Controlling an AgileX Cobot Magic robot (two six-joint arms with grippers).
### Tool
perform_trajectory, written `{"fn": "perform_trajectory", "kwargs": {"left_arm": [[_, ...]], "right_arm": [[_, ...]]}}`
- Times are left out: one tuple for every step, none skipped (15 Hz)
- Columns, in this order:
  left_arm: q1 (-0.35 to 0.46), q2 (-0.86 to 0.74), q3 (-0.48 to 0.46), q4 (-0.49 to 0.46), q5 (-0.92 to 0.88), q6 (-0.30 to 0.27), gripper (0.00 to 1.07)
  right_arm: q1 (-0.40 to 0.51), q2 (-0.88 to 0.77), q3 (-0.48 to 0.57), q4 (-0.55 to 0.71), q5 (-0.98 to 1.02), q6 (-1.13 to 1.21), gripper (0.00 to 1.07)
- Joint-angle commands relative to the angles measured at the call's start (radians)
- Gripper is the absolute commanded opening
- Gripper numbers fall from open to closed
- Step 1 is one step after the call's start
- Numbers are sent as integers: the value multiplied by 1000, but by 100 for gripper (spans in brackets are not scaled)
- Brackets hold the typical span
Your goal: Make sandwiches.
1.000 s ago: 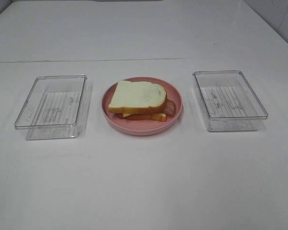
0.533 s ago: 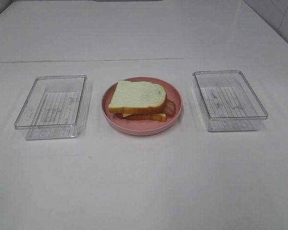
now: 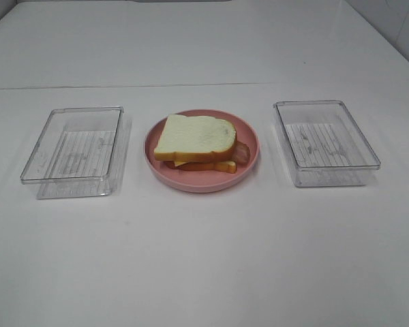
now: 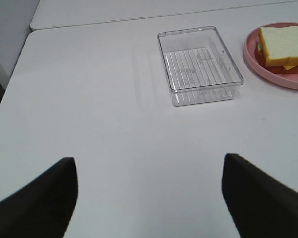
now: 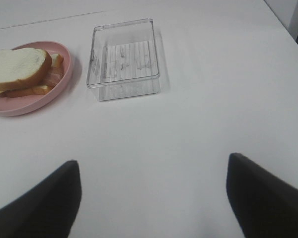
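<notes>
On the pink plate at the middle of the white table sits the sandwich: a white bread slice with orange-brown crust on top, yellow cheese and a second crust edge showing beneath it, reddish-brown bacon sticking out at its right side. Lettuce cannot be made out from the high view. Left tray, clear plastic, rectangular, stands beside the plate on the left, apart from it; right tray, same kind, stands beside it on the right, also apart. Both trays show only their ribbed floors. Left gripper hangs over bare table well short of its tray, jaws spread wide, nothing between them. Right gripper likewise: jaws wide apart, holding nothing, well back from its tray.
</notes>
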Motion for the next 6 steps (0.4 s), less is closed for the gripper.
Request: {"fn": "perform_trajectory", "kwargs": {"left_arm": [[3,-19,7,-6,-9,3,77],[3,-19,7,-5,-9,3,77],[3,-19,7,-5,-9,3,77],[3,-19,7,-5,-9,3,77],[3,-19,7,-5,-9,3,77],[3,-19,7,-5,-9,3,77]], "right_arm": [[-7,-13,3,5,-12,-7,76],[-7,-13,3,5,-12,-7,76],[-7,-13,3,5,-12,-7,76],[-7,-13,3,5,-12,-7,76],[-7,-13,3,5,-12,-7,76],[-7,-13,3,5,-12,-7,76]]}}
